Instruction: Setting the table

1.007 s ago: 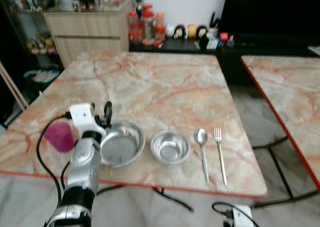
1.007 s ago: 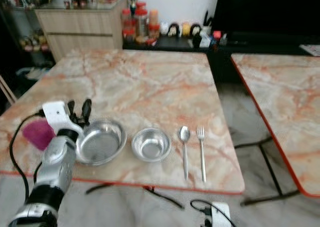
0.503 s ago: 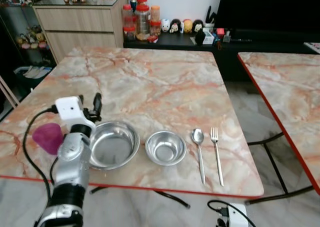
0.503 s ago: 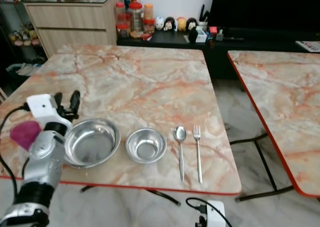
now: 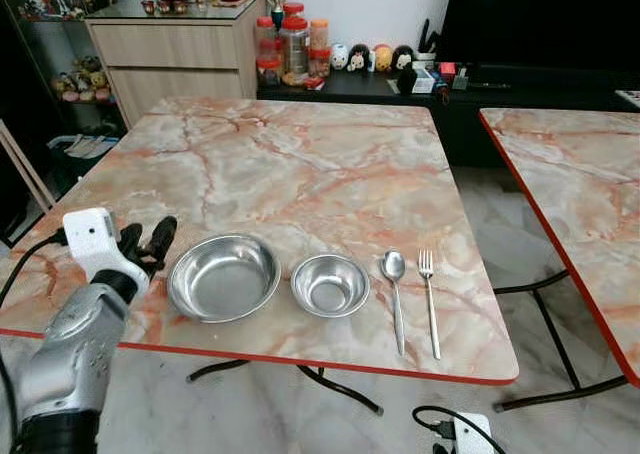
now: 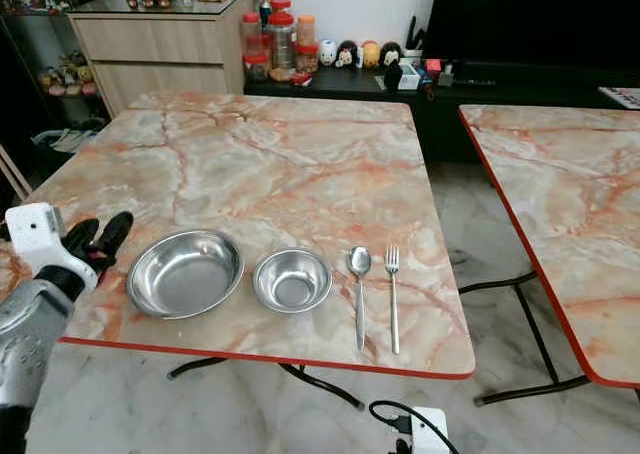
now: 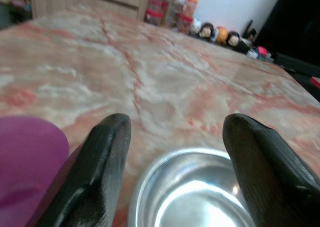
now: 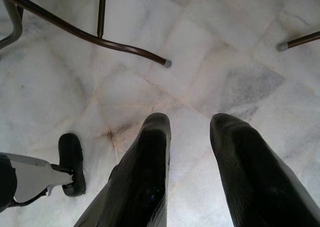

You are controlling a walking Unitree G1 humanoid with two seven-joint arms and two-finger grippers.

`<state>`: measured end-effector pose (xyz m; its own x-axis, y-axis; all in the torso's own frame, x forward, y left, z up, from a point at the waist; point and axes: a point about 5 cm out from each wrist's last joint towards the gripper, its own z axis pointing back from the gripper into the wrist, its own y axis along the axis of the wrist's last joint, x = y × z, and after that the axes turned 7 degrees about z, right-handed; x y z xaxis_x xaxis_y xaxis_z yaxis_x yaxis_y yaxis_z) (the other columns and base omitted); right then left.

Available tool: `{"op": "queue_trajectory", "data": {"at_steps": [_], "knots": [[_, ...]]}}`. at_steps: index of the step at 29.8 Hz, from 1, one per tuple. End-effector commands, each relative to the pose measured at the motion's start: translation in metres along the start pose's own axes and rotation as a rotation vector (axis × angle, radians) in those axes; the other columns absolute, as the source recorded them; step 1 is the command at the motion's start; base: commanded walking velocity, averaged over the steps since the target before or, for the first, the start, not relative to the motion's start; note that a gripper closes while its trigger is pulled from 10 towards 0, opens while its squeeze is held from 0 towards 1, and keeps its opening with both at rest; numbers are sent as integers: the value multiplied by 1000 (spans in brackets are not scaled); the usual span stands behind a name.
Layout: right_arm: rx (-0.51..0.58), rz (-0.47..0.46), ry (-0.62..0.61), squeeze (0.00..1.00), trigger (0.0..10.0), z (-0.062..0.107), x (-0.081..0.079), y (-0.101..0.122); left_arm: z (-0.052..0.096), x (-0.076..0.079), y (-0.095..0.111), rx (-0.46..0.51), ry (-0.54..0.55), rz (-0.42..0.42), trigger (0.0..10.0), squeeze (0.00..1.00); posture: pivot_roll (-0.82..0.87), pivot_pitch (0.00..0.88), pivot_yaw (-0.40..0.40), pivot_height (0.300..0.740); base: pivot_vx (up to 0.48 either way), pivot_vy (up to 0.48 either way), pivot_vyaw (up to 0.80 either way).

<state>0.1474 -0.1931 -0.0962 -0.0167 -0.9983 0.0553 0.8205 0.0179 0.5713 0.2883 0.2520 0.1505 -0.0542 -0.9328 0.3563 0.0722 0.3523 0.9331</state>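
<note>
Along the near edge of the marble table (image 5: 300, 164), a row of four steel pieces: one wide shallow bowl (image 5: 224, 277), one smaller bowl (image 5: 330, 284) just beside it, then one spoon (image 5: 395, 284) and one fork (image 5: 429, 286) lying parallel, handles toward the edge. All shiny and empty. Beside the wide bowl, left gripper (image 5: 146, 242) over the table, fingers (image 7: 107, 162) spread, gripping nothing; purple cup (image 7: 27, 162) alongside. Right gripper (image 8: 187, 152) low over the tiled floor (image 8: 210, 52), fingers parted, empty.
</note>
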Motion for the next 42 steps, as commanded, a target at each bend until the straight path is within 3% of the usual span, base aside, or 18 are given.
{"op": "queue_trajectory", "data": {"at_steps": [1, 6, 7, 11, 25, 42], "knots": [[-6, -4, -4, 0, 10000, 0, 1, 0, 3, 2, 1, -35, -19, -24, 10000, 1000, 81, 0, -15, 725, 0, 0, 0], [-1, 0, -1, 0, 10000, -1, 1, 3, 9, 3, -12, -131, -9, -43, 10000, 1000, 81, 0, -14, 725, 0, 0, 0], [0, 0, -1, 0, 10000, -1, 1, 3, 11, 6, -15, -171, -24, -46, 10000, 0, 83, 0, -14, 725, 0, 0, 0], [-1, 1, 0, 0, 10000, -1, 2, 2, 14, 7, -21, -222, -10, -34, 10000, 0, 83, 0, -14, 725, 0, 0, 0], [-1, -8, -4, 0, 10000, 0, 1, 1, 15, -1, -25, -252, 96, -27, 10000, 0, 73, 0, -12, 725, 0, 0, 0], [0, -14, -12, 0, 10000, 0, 3, 2, 4, 1, -40, -258, 174, -35, 10000, 0, 48, 0, -13, 725, 0, 0, 0]]}}
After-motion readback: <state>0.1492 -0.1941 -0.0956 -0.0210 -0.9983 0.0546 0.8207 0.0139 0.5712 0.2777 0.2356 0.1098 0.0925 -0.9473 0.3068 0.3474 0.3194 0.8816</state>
